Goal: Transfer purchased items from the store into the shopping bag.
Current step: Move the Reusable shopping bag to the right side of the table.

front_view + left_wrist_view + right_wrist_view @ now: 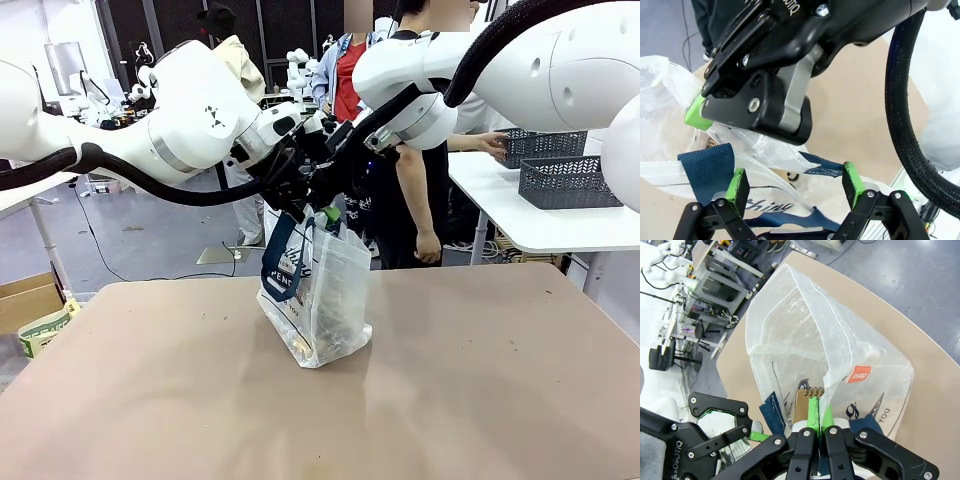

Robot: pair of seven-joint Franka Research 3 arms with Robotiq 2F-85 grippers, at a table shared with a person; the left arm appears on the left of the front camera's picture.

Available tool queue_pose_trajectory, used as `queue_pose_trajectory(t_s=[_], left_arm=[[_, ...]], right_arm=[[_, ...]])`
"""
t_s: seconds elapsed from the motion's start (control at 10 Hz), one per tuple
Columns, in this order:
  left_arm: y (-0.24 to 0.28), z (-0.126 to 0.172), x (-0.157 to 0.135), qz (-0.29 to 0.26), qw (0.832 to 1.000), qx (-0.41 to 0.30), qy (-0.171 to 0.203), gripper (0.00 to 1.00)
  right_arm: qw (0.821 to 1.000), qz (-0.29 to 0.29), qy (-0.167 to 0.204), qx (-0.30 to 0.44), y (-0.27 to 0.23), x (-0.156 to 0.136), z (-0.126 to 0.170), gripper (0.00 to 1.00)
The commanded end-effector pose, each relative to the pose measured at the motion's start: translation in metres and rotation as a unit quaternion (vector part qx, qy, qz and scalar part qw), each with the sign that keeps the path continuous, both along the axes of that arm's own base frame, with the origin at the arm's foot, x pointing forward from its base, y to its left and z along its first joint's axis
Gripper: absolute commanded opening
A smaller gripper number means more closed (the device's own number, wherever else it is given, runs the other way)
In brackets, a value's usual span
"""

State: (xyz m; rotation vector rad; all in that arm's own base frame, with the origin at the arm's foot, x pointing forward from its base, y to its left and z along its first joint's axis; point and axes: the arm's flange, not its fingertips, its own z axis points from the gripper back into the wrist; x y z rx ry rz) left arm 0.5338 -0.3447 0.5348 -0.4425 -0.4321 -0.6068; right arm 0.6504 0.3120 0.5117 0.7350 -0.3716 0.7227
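The shopping bag (318, 300), translucent with navy straps, stands upright at the middle of the tan table. My right gripper (331, 212) is shut on its top rim (819, 412), holding the mouth up. My left gripper (297, 205) is open just beside it, its green pads (737, 184) on either side of the bag's rim and a navy strap (707, 167). The right gripper's black body (755, 102) hangs right above the left fingers. Inside the bag is a tan spiral-bound piece (802, 399); other purchased items are dim shapes through the plastic.
Two dark grey slotted baskets (562, 182) stand on a white side table (520, 215) at the back right, a person's hand (492, 145) on one; whether either is the store I cannot tell. A cardboard box (25, 300) sits left of the tan table (480, 390).
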Motion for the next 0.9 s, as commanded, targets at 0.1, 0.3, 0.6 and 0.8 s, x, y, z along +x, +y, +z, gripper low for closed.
queue_pose_trajectory(t_s=[0.1, 0.3, 0.6, 0.8], left_arm=[[-0.005, 0.014, -0.006, 0.011, 1.0, -0.004, -0.005, 0.96], [-0.007, 0.017, -0.008, 0.016, 1.0, -0.003, -0.007, 0.96], [-0.008, 0.008, -0.003, 0.028, 0.999, 0.014, 0.023, 0.96], [-0.01, 0.006, -0.001, 0.061, 0.997, 0.018, 0.037, 0.96]], right_arm=[[1.0, -0.005, 0.005, 0.012, -0.001, 0.001, 0.006, 0.0], [1.0, -0.003, 0.007, 0.012, -0.001, 0.002, 0.005, 0.0], [1.0, -0.003, 0.007, 0.011, -0.001, 0.001, 0.006, 0.0], [1.0, -0.002, 0.007, 0.01, -0.001, 0.001, 0.006, 0.0]])
